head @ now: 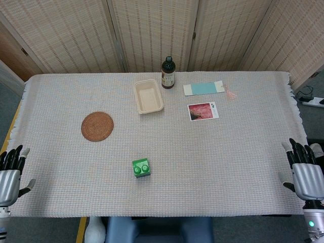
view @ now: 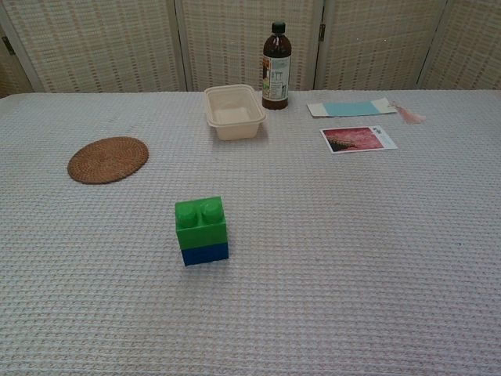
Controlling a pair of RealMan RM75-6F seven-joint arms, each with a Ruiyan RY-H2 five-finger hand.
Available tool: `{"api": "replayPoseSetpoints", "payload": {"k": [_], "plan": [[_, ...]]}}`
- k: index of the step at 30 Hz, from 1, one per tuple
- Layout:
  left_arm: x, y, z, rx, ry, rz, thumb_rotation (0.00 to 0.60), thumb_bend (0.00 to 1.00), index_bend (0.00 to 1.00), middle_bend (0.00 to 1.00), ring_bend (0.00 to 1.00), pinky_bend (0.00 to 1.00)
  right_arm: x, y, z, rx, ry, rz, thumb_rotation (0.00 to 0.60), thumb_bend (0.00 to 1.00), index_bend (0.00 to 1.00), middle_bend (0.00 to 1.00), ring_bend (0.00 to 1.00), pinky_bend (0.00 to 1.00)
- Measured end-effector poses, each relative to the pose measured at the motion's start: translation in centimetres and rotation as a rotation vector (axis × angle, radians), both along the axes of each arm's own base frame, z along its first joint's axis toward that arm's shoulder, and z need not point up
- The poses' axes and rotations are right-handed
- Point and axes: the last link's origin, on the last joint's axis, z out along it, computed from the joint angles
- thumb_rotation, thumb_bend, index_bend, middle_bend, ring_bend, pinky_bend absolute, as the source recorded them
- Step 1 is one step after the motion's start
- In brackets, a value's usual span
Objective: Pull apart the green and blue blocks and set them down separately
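Note:
A green block [view: 201, 222] sits stacked on a blue block [view: 205, 254], joined, near the front middle of the table. From the head view only the green block [head: 141, 167] shows from above. My left hand [head: 10, 172] hovers at the table's front left corner with fingers apart, holding nothing. At the front right corner my right hand [head: 305, 172] is likewise open and empty. Both hands are far from the blocks and appear only in the head view.
A round woven coaster [head: 97, 126] lies at the left. A beige tray [head: 148, 96] and a dark bottle [head: 168, 73] stand at the back middle. A blue-and-white card [head: 203, 88] and a red photo card [head: 203, 111] lie at the back right.

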Motion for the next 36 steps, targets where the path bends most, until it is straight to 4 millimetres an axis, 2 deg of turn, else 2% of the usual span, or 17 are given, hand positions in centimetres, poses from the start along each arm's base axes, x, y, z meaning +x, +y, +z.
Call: {"api": "replayPoseSetpoints", "payload": {"k": [9, 18, 31, 36], "plan": [[0.2, 0.2, -0.5, -0.028, -0.006, -0.012, 0.600, 0.30, 0.03, 0.02, 0.00, 0.05, 0.2, 0.3, 0.2, -0.003, -0.005, 0.008, 0.600, 0.37, 0.00, 0.00, 0.00, 0.00], [1.2, 2.2, -2.0, -0.149, -0.013, -0.081, 0.600, 0.30, 0.03, 0.03, 0.00, 0.07, 0.4, 1.1, 1.0, -0.035, -0.017, 0.022, 0.600, 0.37, 0.00, 0.00, 0.00, 0.00], [7.2, 9.1, -4.0, -0.442, 0.010, -0.427, 0.600, 0.28, 0.03, 0.06, 0.01, 0.12, 0.0, 0.7, 1.6, -0.074, -0.028, -0.005, 0.600, 0.37, 0.00, 0.00, 0.00, 0.00], [9.7, 10.8, -5.4, -0.538, 0.024, -0.540, 0.600, 0.27, 0.03, 0.07, 0.01, 0.12, -0.4, 0.4, 2.0, -0.092, -0.038, -0.030, 0.600, 0.37, 0.00, 0.00, 0.00, 0.00]]}}
